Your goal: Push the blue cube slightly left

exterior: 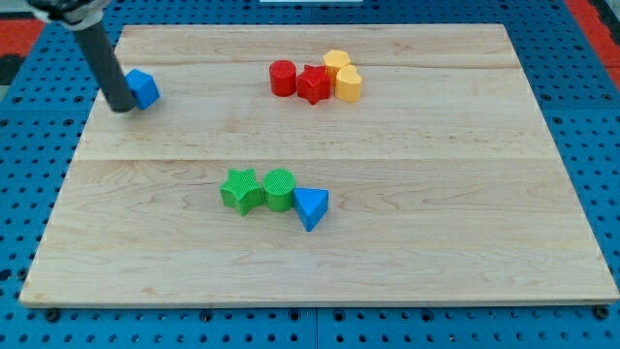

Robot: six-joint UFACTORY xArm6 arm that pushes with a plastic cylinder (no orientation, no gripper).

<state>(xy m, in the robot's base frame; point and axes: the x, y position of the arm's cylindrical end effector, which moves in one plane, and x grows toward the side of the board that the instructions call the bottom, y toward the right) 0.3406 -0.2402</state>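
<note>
The blue cube sits on the wooden board near its upper left corner. My tip rests on the board just left of the cube, touching or almost touching its left side. The dark rod rises from there toward the view's top left and hides part of the cube's left edge.
A red cylinder, a red star block and two yellow blocks cluster at the top centre. A green star block, a green cylinder and a blue triangular block sit in a row at the lower centre.
</note>
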